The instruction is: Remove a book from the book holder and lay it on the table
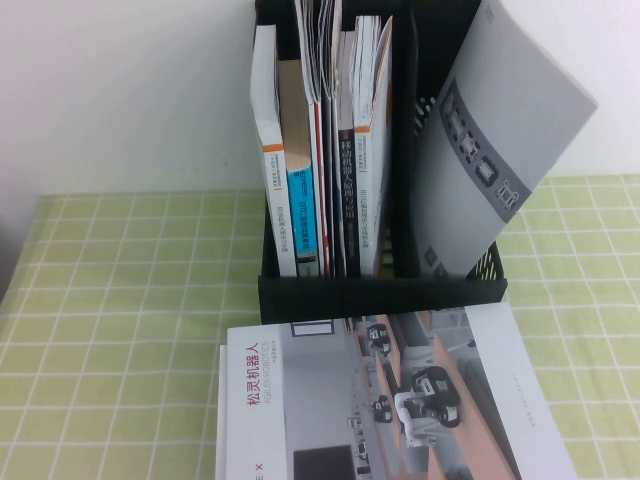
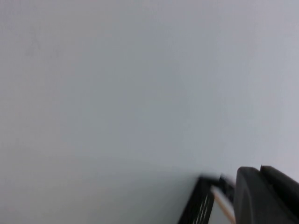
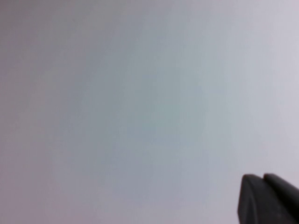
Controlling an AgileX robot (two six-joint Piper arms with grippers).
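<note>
The black book holder [image 1: 380, 295] stands upright at the back middle of the green checked table [image 1: 120, 330]. The book [image 1: 490, 150] leans in the holder's right compartment, tilted to the right, its grey back with a strip of small pictures facing me. Neither gripper shows in the high view. My left gripper [image 2: 264, 198] shows only as a dark tip in the left wrist view, facing the white wall, with a top corner of the holder [image 2: 198, 205] beside it. My right gripper [image 3: 268, 200] shows only as a dark tip against the white wall.
A same-titled book with a grey-pink robot photo cover [image 1: 390, 400] lies flat on the table in front of the holder. Several smaller upright books [image 1: 320, 160] fill the holder's left compartments. Bare cloth lies to the left and right.
</note>
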